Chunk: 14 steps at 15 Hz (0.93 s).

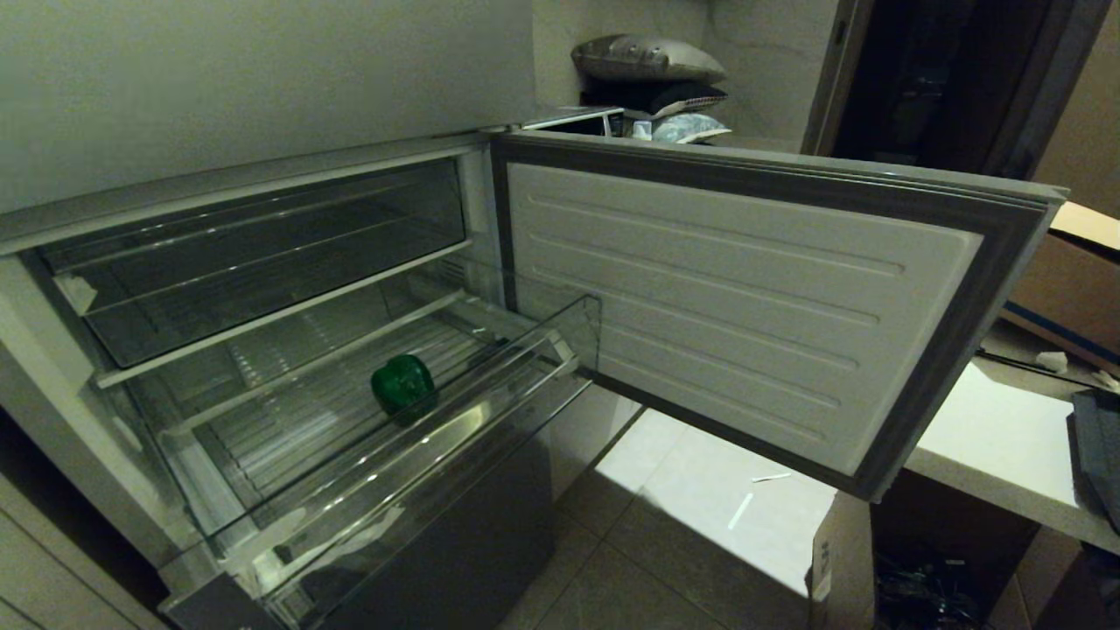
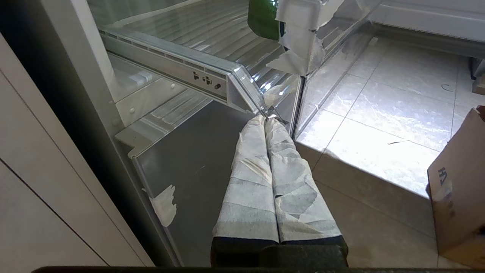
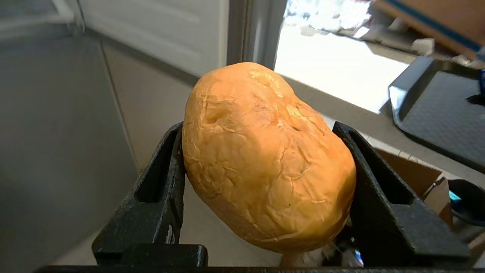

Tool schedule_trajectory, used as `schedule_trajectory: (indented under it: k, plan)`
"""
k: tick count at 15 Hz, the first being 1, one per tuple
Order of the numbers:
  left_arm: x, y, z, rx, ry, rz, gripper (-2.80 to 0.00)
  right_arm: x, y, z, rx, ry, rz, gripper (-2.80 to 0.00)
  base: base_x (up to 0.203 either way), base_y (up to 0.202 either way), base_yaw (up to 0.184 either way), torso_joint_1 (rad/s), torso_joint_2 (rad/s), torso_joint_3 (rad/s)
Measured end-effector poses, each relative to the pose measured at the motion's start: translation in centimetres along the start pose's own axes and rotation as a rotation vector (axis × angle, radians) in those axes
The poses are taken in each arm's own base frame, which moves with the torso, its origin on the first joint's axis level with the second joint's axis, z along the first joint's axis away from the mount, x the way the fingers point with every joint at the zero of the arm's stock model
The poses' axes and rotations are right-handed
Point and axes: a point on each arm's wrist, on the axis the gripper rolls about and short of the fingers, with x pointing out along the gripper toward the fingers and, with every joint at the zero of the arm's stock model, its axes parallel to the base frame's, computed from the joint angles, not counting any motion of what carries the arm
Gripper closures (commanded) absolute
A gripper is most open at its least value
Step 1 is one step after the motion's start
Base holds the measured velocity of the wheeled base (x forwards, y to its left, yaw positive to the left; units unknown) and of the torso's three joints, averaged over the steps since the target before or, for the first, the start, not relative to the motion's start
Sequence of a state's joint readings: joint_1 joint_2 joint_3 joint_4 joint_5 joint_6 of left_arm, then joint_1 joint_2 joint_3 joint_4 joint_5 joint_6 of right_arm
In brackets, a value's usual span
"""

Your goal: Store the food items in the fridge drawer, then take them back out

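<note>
My right hand (image 3: pixel 265 159) is clamped on the tan-orange lump (image 3: pixel 265 159), one black finger (image 3: pixel 166 182) pressed to each side, the lump sticking out well past the tips; this hand is off to the side of the fridge, near the white worktop (image 1: pixel 1006 446) and the dark tray (image 3: pixel 443 98), not in the head view. My left hand (image 2: pixel 265 121) hangs parked, padded fingers (image 2: pixel 250 182) together, tips just at the corner of the fridge drawer (image 1: pixel 490 411). The drawer is pulled out under the shallower clear bin (image 1: pixel 262 254), fridge door (image 1: pixel 744 306) swung wide; the green pepper (image 1: pixel 402 383) sits on the ribbed floor just behind the front lip. Whether I'm storing or removing the lump I can't tell from this alone; either way, keep the squeeze steady since the grip is only on its flanks; carry it high over the tall lip; if going in, set it down beside the pepper, not on it; release only once it rests on the ribs.
</note>
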<state>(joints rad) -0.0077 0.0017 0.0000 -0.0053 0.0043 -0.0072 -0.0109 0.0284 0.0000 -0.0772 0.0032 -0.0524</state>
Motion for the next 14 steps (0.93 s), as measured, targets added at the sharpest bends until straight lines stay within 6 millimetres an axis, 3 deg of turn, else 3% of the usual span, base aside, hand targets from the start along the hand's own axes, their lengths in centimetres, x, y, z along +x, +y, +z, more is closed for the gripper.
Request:
schedule_trajectory:
  k: [8,14]
  plan:
    - [0.0,0.0,0.0,0.0,0.0,-0.001,0.0,-0.25,-0.01,-0.03,0.028,-0.031,-0.005,0.0,0.0,0.001,0.007,0.0,0.0,0.0]
    - [0.0,0.0,0.0,0.0,0.0,0.0,0.0,-0.25,-0.04,-0.01,0.07,-0.034,-0.013,0.0,0.002,-0.007,0.166,0.001,0.0,0.003]
